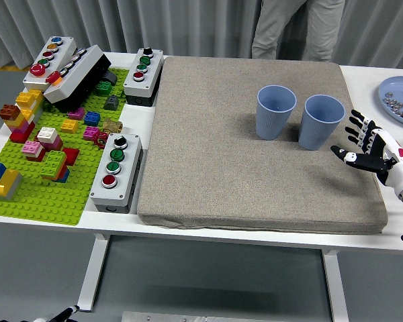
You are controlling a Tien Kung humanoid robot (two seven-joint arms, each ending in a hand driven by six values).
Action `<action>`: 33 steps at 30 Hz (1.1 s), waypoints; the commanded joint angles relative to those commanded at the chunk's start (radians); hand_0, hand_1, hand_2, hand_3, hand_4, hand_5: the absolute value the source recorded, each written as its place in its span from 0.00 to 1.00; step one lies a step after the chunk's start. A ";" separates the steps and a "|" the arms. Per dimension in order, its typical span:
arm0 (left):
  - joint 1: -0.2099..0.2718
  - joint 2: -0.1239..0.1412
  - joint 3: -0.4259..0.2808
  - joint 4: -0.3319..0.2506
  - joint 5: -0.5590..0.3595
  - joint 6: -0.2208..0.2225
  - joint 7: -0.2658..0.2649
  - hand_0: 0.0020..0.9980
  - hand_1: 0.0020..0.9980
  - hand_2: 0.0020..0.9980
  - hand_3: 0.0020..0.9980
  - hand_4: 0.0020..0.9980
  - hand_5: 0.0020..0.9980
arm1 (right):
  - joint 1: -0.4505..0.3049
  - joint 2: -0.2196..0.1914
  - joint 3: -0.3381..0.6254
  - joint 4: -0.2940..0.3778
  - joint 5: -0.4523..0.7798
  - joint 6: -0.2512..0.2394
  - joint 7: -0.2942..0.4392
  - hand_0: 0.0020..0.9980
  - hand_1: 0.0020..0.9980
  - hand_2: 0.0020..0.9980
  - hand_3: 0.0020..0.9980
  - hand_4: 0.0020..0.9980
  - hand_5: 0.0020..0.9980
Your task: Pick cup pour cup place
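Observation:
Two blue cups stand upright on the grey mat (242, 168): the left cup (275, 112) and the right cup (320, 121), close together and apart by a small gap. My right hand (368, 146) is to the right of the right cup, clear of it, with its fingers spread and holding nothing. My left hand is partly in view at the bottom left edge.
A green baseplate (47, 181) with coloured bricks lies at the left. Grey button boxes (116, 171) stand beside the mat's left edge and at the back left. A blue plate (399, 94) with small items sits at the far right. A person's legs (292, 30) show behind the table.

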 joint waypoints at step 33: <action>-0.012 0.002 -0.024 0.000 -0.003 0.014 0.001 0.84 0.85 0.87 0.80 0.64 1.00 | 0.303 -0.050 0.146 -0.074 0.355 -0.234 0.078 0.92 0.83 0.86 0.82 0.68 0.91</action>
